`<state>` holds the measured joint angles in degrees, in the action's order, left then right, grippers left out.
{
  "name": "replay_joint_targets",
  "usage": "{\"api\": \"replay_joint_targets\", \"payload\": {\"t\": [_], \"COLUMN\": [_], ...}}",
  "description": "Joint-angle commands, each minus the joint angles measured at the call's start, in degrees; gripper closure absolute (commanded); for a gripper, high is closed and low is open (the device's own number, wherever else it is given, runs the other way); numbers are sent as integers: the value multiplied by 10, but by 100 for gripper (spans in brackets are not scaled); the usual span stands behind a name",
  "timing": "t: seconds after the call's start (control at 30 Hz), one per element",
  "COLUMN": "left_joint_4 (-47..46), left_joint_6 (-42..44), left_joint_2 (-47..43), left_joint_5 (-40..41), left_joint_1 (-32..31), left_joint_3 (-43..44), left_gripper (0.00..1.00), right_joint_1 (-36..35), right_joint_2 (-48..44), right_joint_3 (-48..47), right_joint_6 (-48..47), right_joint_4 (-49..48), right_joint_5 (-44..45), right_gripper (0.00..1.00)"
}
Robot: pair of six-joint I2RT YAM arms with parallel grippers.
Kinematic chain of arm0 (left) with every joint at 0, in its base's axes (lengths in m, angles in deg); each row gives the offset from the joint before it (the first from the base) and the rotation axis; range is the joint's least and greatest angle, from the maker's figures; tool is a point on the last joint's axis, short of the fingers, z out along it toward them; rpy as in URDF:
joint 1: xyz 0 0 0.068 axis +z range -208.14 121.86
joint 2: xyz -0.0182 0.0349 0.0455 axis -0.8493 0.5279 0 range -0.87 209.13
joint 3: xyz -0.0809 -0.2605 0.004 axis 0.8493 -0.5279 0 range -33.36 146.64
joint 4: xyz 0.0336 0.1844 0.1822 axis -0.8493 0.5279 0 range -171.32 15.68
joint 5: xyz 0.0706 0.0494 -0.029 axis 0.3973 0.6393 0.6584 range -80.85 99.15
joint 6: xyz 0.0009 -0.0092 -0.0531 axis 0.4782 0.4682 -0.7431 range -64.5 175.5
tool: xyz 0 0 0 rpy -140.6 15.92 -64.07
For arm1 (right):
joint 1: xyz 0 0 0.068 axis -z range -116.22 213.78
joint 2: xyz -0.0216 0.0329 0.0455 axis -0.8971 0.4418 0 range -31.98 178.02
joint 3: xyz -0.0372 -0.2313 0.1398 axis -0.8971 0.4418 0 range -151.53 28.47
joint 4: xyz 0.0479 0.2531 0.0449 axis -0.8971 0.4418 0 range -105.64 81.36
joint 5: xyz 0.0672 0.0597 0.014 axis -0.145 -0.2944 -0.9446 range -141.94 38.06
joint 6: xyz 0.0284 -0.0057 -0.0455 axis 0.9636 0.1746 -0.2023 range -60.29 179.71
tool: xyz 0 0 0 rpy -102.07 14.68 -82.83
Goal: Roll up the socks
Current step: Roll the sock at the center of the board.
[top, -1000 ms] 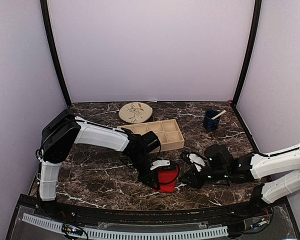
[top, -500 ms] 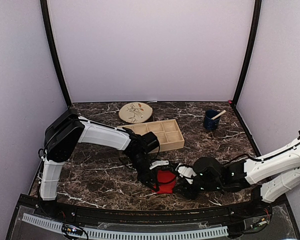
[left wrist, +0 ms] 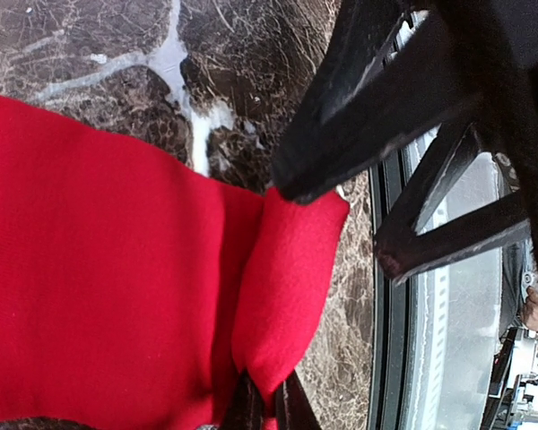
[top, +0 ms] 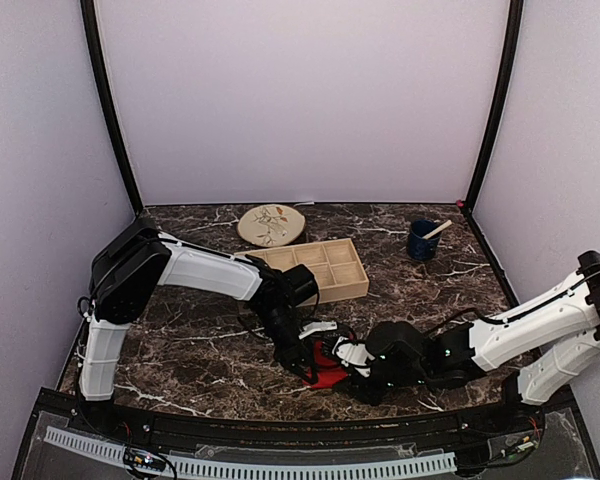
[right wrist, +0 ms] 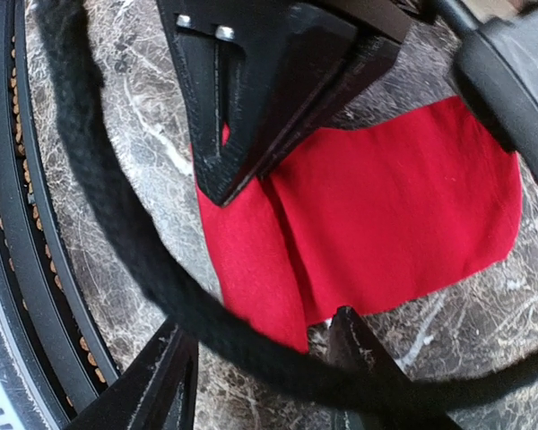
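The red socks [top: 327, 366] lie as one flat patch on the marble near the table's front edge, with one edge folded over into a strip [left wrist: 291, 269]. My left gripper [left wrist: 267, 396] is shut on the end of that strip and shows from above at the sock's left side [top: 305, 362]. The right gripper [right wrist: 260, 367] stands open, its fingers [right wrist: 357, 354] straddling the strip's corner on the sock [right wrist: 394, 215]. From above the right gripper [top: 352, 368] is at the sock's right edge. The sock's near part shows between both grippers.
A wooden compartment tray [top: 325, 268] sits behind the sock, with a patterned plate [top: 271, 224] further back. A blue cup holding a stick [top: 422, 240] stands at the back right. The black front rail [left wrist: 390, 340] runs close by. A black cable [right wrist: 99, 206] crosses the right wrist view.
The right arm has swung left up to the sock and its jaws have opened wider. The left gripper has stayed shut on the sock, which now lies lower and flatter.
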<state>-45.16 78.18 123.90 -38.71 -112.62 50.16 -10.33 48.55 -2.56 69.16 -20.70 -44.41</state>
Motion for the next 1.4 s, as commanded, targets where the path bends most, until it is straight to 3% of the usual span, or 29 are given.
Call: {"api": "replay_joint_targets", "payload": {"t": [0.0, 0.47, 0.7, 0.77, 0.93, 1.1, 1.37], "left_joint_4": [31, 31, 31, 31, 27, 5, -56], "left_joint_6": [3, 4, 3, 2, -10, -38, -70], "left_joint_2": [13, 14, 14, 14, 14, 4, -44], "left_joint_5": [8, 7, 7, 7, 20, 37, 50], "left_joint_1": [2, 3, 4, 4, 5, 15, 33], "left_joint_3": [4, 4, 4, 3, 4, -6, -57], "left_gripper": [100, 100, 100, 100, 100, 78, 69], "right_joint_1": [-6, -7, -7, -5, -5, 2, 24], "right_joint_2": [19, 55, 68, 72, 79, 81, 75], "right_joint_3": [-19, -32, -33, -33, -35, -34, -25], "right_joint_6": [-19, -36, -36, -35, -32, -23, -4], "right_joint_4": [-10, -17, -16, -18, -17, -17, -28], "right_joint_5": [-4, -15, -24, -28, -34, -43, -65], "right_gripper": [55, 69, 84, 92, 99, 100, 100]}}
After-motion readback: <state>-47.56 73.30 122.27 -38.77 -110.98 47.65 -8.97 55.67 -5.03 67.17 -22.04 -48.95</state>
